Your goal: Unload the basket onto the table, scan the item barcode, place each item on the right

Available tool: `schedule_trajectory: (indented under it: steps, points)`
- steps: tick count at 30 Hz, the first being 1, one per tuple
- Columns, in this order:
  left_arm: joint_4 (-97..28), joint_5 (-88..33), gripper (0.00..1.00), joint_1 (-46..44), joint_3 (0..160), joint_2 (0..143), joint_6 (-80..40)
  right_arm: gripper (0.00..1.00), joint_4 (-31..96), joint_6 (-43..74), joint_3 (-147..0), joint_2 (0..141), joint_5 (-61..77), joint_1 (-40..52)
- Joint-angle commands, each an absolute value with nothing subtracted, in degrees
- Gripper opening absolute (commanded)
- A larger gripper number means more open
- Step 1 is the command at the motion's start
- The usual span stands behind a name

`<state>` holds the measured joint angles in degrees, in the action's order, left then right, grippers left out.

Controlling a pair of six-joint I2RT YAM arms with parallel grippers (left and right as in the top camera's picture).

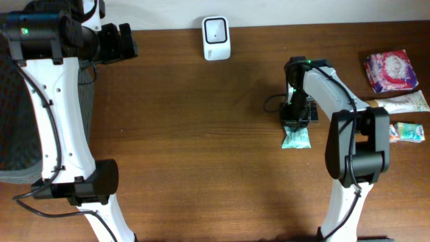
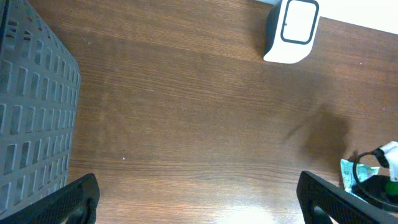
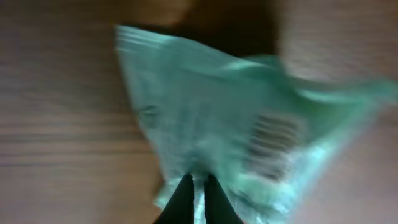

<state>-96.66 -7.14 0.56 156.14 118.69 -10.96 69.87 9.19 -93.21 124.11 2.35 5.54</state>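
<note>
Green packet (image 1: 295, 139) at 3 o'clock on table (image 1: 201, 134), edge pinched in closed right gripper (image 3: 198, 186); scanner (image 1: 216, 38) at 11 o'clock, well apart; left gripper (image 1: 127, 42) spread wide, empty, farther.

The scanner (image 1: 216, 37) stands on the table (image 1: 188, 148) at its far edge, near the centre. The basket (image 1: 13, 121) stands off the table's left end. The packet (image 1: 295, 139) is right of centre, below the right gripper (image 3: 198, 190). At the right edge, a pack (image 1: 391, 71), a tube (image 1: 403, 103) and a box (image 1: 410, 132) lie in a row from far to near.
</note>
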Motion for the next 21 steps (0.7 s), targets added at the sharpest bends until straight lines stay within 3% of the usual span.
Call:
schedule_trajectory:
  steps: [1,4,5,6,7,8,9,10,14,21]
  points:
    - [-96.7,-7.7,0.99,0.6,156.8,117.2,-10.7,0.05,71.1,6.4,-100.4,126.7,16.6,9.0]
    - [-96.7,-7.7,0.99,0.6,156.8,117.2,-10.7,0.13,77.5,5.8,-110.7,126.7,17.6,12.6]
    - [-96.7,-7.7,0.99,0.6,156.8,117.2,-10.7,0.22,79.2,5.8,-113.3,126.7,16.0,12.8]
    - [-96.7,-7.7,0.99,0.6,156.8,117.2,-10.7,0.41,81.4,5.8,-116.6,126.7,14.0,12.3]
    - [-96.7,-7.7,0.99,0.6,156.8,117.2,-10.7,0.47,82.5,6.0,-118.1,126.7,12.8,11.6]
    - [-96.7,-7.7,0.99,0.6,156.8,117.2,-10.7,0.64,83.5,6.0,-119.4,126.7,11.9,10.2]
    - [-96.7,-7.7,0.99,0.6,156.8,117.2,-10.7,0.69,84.7,6.0,-120.2,126.7,11.8,8.4]
    - [-96.7,-7.7,0.99,0.6,156.8,117.2,-10.7,0.81,86.2,5.4,-120.2,126.7,11.8,5.2]
    - [-96.7,-7.7,0.99,0.6,156.8,117.2,-10.7,0.92,91.4,-3.1,-118.0,126.8,13.3,-2.4]
    - [-96.7,-7.7,0.99,0.6,156.8,117.2,-10.7,0.98,86.9,-12.2,-106.0,126.8,23.8,-11.7]
